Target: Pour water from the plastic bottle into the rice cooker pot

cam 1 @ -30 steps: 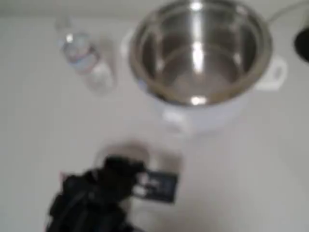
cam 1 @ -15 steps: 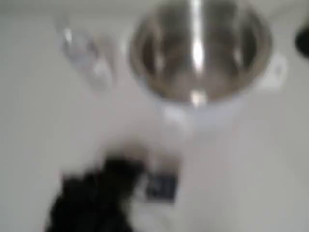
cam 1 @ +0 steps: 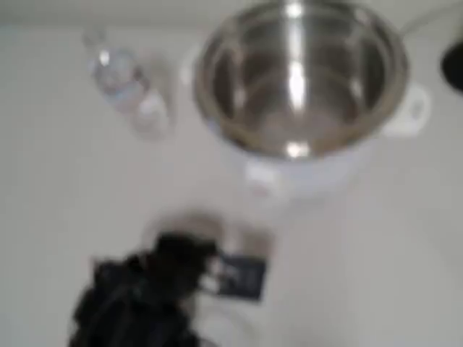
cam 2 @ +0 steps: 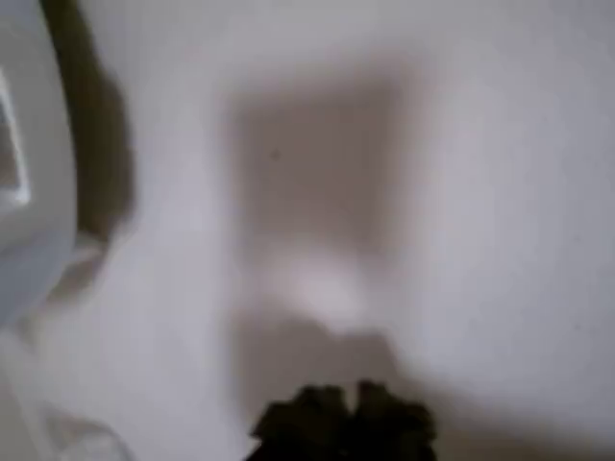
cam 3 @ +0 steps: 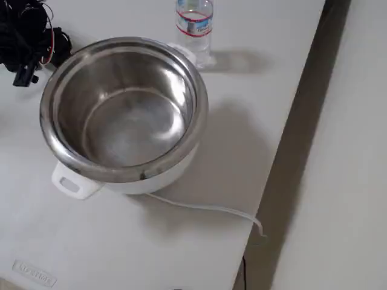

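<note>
Plastic bottle (cam 3: pixel 195 24) upright on desk (cam 3: pixel 254 109), long axis vertical, neck up, just beside rice cooker pot (cam 3: pixel 124 109). Dark hand (cam 2: pixel 341 423) low over bare desk, well apart from bottle; grip state unclear through blur.

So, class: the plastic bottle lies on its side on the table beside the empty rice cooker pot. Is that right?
Not quite. The plastic bottle stands upright, as the fixed view shows. It is on the table beside the empty rice cooker pot.
</note>
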Robot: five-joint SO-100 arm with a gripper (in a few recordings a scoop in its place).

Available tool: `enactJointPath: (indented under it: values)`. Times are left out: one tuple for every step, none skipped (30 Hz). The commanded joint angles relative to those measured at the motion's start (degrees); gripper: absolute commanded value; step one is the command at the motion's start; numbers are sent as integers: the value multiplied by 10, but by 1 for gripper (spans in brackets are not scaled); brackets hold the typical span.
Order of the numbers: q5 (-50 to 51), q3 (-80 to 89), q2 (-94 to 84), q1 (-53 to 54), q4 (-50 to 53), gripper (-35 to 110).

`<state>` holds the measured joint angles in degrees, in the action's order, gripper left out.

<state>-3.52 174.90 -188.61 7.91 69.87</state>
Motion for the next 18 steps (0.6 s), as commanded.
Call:
enactJointPath:
  values:
    - [-13,-39,3,-8,5,0]
    - [-14,-39,3,-8,5,0]
    - [-14,-39,3,-7,5,1]
    - [-14,-39,3,-7,5,1]
    - [-23,-39,3,-19,4,2]
    - [-43,-39,3,-43,4,3]
    - [-64,-39,2,-64,4,3]
    - [-115,-39,2,-78,4,4]
    - [-214,-35,2,-102,4,3]
    - [-298,-33,2,-129,19,3]
    - [-368,-39,2,-161,47,3]
    - [-396,-45,2,-192,58,3]
    - [-411,-54,1,-219,62,3]
    - [-429,-68,1,-243,60,3]
    - [-446,-84,0,-262,48,3]
    - [-465,-103,0,-279,33,4]
    - [-494,-118,0,-298,13,4]
    - [-521,-130,-1,-314,-13,8]
